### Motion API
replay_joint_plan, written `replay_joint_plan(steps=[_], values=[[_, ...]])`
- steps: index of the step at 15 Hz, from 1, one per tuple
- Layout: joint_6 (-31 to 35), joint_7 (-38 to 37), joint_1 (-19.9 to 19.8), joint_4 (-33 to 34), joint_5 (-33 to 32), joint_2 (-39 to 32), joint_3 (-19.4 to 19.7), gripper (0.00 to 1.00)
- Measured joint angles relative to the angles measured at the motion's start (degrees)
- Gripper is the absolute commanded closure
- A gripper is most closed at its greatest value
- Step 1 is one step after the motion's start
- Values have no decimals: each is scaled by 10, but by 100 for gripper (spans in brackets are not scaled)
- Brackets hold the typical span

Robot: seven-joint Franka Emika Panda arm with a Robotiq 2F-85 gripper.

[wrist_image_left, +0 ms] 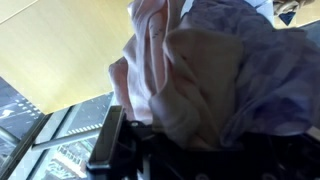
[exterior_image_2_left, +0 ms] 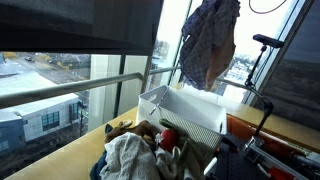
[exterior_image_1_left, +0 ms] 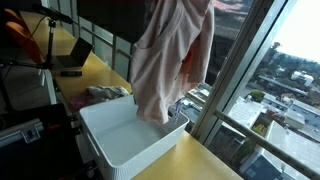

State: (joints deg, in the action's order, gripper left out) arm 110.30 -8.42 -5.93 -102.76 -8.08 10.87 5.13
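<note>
A pale pink garment [exterior_image_1_left: 168,58] hangs in the air, bunched at the top where it leaves the frame. Its lower hem dangles above a white rectangular bin [exterior_image_1_left: 125,145]. In an exterior view the same cloth [exterior_image_2_left: 208,45] hangs against the window above the white bin [exterior_image_2_left: 185,110]. The gripper itself is above the frame in both exterior views. In the wrist view, pink and lilac folds of the garment [wrist_image_left: 190,75] fill the picture right against the gripper [wrist_image_left: 195,140], which is shut on the cloth. Its fingers are buried in the fabric.
A heap of other clothes [exterior_image_2_left: 140,150] lies beside the bin, also seen as a small heap of clothes [exterior_image_1_left: 105,95]. The yellow tabletop [exterior_image_1_left: 200,160] runs along tall windows [exterior_image_1_left: 265,60]. A laptop [exterior_image_1_left: 72,58] sits further back. A camera stand [exterior_image_2_left: 262,60] rises near the bin.
</note>
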Motion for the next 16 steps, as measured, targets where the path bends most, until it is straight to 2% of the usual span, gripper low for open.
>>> replay_joint_plan(steps=[4,7,11,16], values=[[-35,0,1,45,0,25,-3,100],[-42,0,5,49,0,35,-13,100],[-41,-3,11,11,0,34,-31,100],[-24,-3,12,-64,0,27,-31,100]])
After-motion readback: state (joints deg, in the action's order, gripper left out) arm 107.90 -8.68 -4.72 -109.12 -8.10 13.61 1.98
